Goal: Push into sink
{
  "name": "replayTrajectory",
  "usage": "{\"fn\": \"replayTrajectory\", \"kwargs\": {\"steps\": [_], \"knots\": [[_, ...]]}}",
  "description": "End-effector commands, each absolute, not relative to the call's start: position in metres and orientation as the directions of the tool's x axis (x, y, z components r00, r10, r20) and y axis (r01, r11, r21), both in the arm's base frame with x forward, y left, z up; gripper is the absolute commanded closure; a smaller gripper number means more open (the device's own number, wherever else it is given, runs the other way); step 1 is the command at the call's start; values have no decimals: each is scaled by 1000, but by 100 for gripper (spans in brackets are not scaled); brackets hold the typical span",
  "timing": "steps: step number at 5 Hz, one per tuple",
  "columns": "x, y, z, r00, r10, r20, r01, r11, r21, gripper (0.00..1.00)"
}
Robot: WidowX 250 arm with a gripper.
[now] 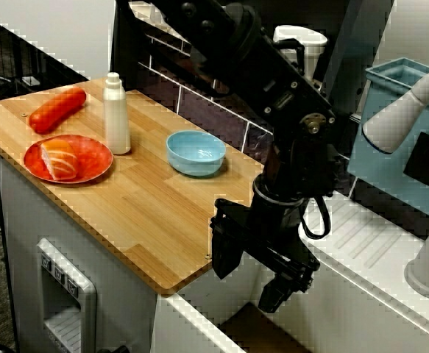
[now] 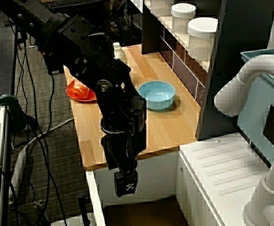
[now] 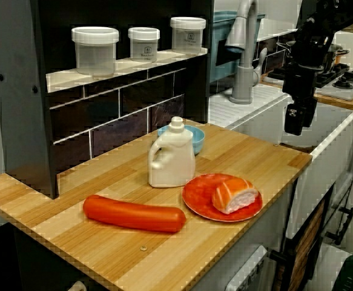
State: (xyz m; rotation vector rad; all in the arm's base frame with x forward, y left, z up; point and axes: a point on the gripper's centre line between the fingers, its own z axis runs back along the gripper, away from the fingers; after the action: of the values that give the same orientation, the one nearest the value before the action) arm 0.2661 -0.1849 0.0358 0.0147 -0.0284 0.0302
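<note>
Sink (image 1: 199, 312): we are seeing its white-walled basin lying just past the end of the wooden counter (image 1: 155, 228), its brownish floor showing below. The black arm (image 1: 273, 88) is reaching down from above the counter, wrist bent downward, and the gripper (image 1: 279, 288) is hanging inside the sink's opening, beside the counter's edge. We are seeing the fingers (image 2: 126, 182) drawn close together with nothing between them. On the counter we are noting a blue bowl (image 1: 196, 152), a white bottle (image 1: 115, 114), a red plate (image 1: 82, 158) carrying a piece of salmon sushi (image 1: 59, 158), and a long red sausage (image 1: 57, 109). All are sitting well apart from the gripper.
</note>
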Motion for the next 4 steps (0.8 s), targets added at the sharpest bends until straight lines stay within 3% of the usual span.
{"fn": "replayTrajectory", "kwargs": {"steps": [1, 3, 4], "knots": [[266, -185, 36, 999, 30, 29, -30, 999, 14, 0], [277, -174, 49, 998, -38, 46, 38, 999, 4, 0], [282, -163, 76, 995, -69, 78, 71, 997, -16, 0]]}}
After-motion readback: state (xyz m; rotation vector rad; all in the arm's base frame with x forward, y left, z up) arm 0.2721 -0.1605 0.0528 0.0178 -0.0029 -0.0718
